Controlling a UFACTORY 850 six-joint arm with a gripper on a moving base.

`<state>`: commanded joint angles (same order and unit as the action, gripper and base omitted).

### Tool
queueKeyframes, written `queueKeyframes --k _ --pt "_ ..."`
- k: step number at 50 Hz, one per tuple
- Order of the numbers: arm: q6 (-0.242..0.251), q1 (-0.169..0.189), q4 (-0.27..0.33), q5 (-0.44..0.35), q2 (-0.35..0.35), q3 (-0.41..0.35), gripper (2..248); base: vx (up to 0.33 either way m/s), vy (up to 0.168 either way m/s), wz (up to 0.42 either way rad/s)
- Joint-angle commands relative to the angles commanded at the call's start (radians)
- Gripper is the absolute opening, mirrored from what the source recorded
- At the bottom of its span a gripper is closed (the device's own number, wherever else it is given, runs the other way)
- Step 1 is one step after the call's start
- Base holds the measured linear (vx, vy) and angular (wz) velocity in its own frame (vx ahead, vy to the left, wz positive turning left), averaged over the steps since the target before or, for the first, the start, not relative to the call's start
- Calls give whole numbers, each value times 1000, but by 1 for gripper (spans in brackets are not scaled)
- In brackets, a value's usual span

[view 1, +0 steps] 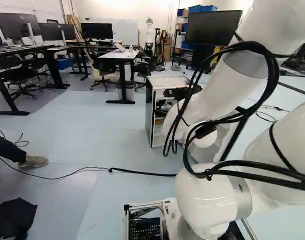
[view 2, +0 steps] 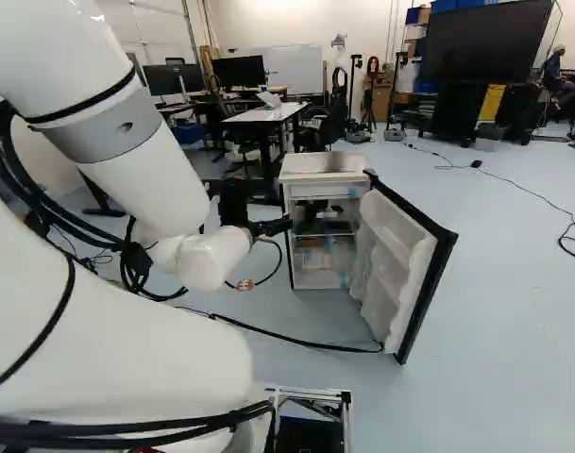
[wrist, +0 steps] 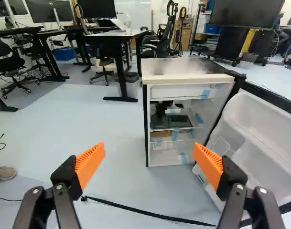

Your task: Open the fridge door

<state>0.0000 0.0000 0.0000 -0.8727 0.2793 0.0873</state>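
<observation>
Fridge door (view 2: 410, 269), one: swung wide open, at the right of the fridge (wrist: 188, 69) in the right base view. Stiff panel, I judge, light on its hinge; best hold, its free outer edge. Pincer (wrist: 148, 152), one: fingers wide, nothing between, facing the fridge. My arm (view 2: 150, 165), one: reaching forward, bent at its joints.
</observation>
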Motion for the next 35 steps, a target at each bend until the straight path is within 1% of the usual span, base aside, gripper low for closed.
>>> queueKeyframes --k 35 --pt "0 0 0 0 0 0 247 0 0 0"
